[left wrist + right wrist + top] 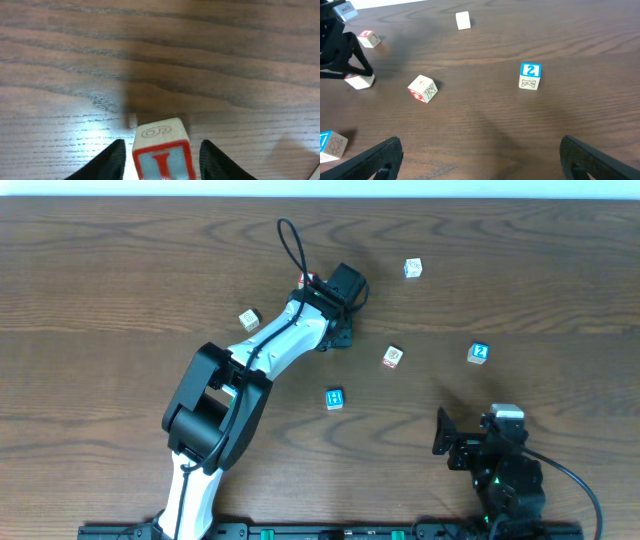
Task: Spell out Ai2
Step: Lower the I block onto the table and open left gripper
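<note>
Both fingers (pixel 112 162) of the left gripper (pixel 162 145) straddled the red I block (pixel 162 160), slim gaps showing, nothing pinched; right gripper (pixel 480 145) gaped empty. Fetching the i, seemingly. Next up: squeeze squarely, lift.

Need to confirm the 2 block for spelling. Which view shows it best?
Right wrist: the 2 block faces the camera, its blue digit legible. Overhead shows the 2 block small, digit unclear; left wrist doesn't show it.

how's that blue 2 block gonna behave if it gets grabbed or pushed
The blue 2 block looks like a rigid cube, so it should hold its shape when squeezed. It sits flat on the smooth wood table, so a low push likely slides it rather than rolling it.
</note>
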